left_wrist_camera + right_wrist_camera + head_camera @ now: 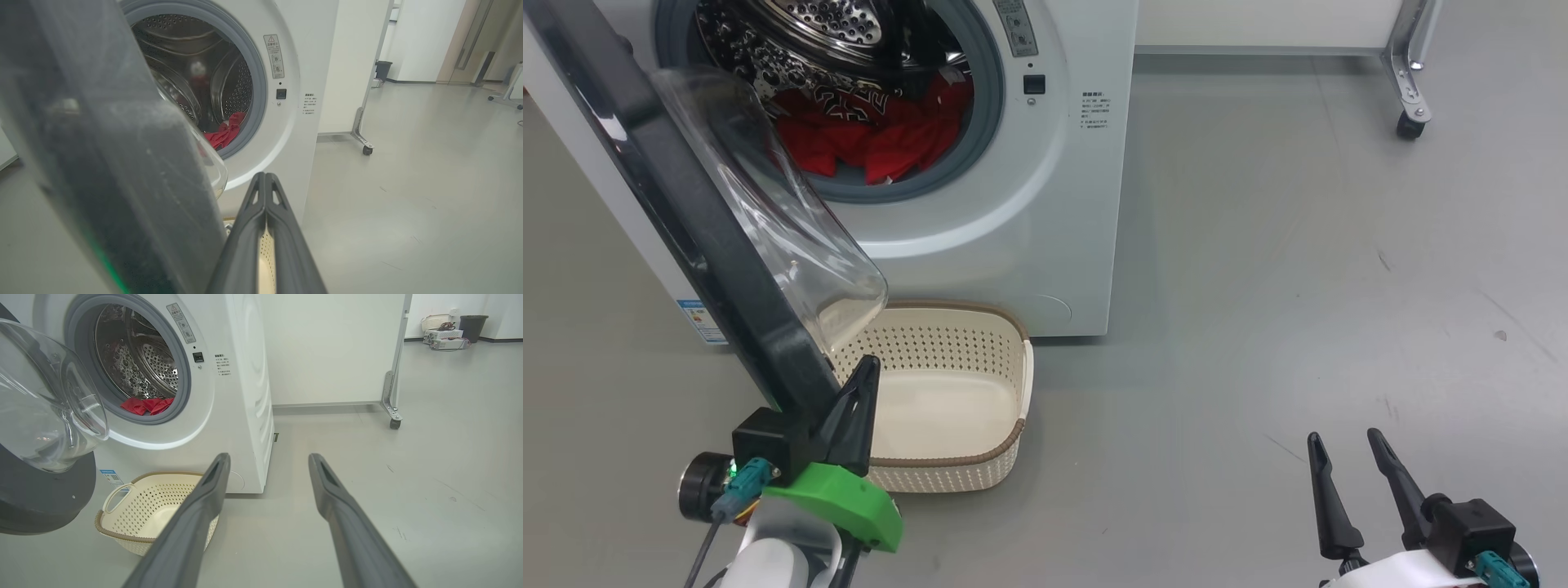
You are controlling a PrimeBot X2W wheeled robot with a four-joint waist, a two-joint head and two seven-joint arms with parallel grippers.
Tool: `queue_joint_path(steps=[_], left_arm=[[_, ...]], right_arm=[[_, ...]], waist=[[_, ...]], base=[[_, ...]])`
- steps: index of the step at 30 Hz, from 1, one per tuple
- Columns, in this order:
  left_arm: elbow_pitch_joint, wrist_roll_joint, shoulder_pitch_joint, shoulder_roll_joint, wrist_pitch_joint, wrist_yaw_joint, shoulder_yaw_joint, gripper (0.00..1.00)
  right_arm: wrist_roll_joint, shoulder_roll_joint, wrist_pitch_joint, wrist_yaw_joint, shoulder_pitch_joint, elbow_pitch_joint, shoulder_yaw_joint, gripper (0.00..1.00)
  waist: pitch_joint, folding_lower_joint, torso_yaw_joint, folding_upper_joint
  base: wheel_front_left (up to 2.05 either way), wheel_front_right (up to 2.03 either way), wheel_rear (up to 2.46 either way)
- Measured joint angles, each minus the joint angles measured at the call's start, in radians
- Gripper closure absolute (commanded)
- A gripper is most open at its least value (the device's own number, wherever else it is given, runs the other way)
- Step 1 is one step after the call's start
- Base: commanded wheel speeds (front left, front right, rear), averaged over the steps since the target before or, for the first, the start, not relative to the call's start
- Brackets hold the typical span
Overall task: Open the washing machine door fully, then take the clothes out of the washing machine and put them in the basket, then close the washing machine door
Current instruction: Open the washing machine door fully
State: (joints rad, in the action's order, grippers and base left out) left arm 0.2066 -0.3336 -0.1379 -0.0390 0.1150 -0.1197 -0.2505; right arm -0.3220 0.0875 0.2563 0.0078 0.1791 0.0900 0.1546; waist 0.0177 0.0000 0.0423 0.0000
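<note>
Two grippers sit low in my head view. My left gripper (867,363) has its fingers pressed together, gripping nothing. Their tips are just beside the lower edge of the washing machine door (686,220) and by the left end of the basket (980,453); I cannot tell whether they touch the door. My right gripper (1343,437) is well apart at the lower right above the floor (1298,286), fingers spread and empty. The door stands open to the left, its clear glass bowl (792,237) hanging over the basket's left end. The basket sits on the floor just in front of the washing machine (1045,204). The red clothes (874,131) lie heaped at the bottom of the steel drum (841,24).
</note>
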Motion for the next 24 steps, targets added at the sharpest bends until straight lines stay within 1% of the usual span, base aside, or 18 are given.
queue_joint_path(steps=[5, 7, 11, 17, 24], left_arm=[[0.03, -0.001, 0.0, 0.0, 0.001, 0.009, 0.021, 1.0], [0.041, -0.003, 0.0, 0.0, 0.002, 0.01, 0.024, 1.0], [0.057, -0.006, -0.007, 0.0, 0.012, 0.01, 0.02, 1.0], [0.078, -0.013, -0.023, 0.004, 0.032, 0.01, 0.012, 1.0], [0.103, -0.019, -0.038, 0.014, 0.054, 0.009, -0.005, 1.0]], right_arm=[[0.0, -0.002, 0.0, 0.002, 0.0, 0.001, -0.007, 0.0], [-0.003, -0.008, 0.0, 0.012, 0.0, 0.003, -0.011, 0.0], [-0.003, -0.015, 0.0, 0.012, 0.0, 0.002, -0.033, 0.0], [-0.003, -0.016, 0.0, 0.018, 0.0, 0.003, -0.039, 0.0], [-0.003, -0.016, 0.0, 0.026, 0.0, 0.005, -0.049, 0.0]], waist=[[0.007, 0.0, -0.002, 0.0], [0.01, 0.0, -0.001, 0.0], [0.015, 0.0, 0.009, 0.0], [0.021, 0.0, 0.041, 0.0], [0.024, 0.0, 0.095, 0.0]], base=[[0.0, 0.0, 0.0], [0.0, 0.0, 0.0], [0.0, 0.0, 0.0], [0.0, 0.0, 0.0], [0.0, 0.0, 0.0]])
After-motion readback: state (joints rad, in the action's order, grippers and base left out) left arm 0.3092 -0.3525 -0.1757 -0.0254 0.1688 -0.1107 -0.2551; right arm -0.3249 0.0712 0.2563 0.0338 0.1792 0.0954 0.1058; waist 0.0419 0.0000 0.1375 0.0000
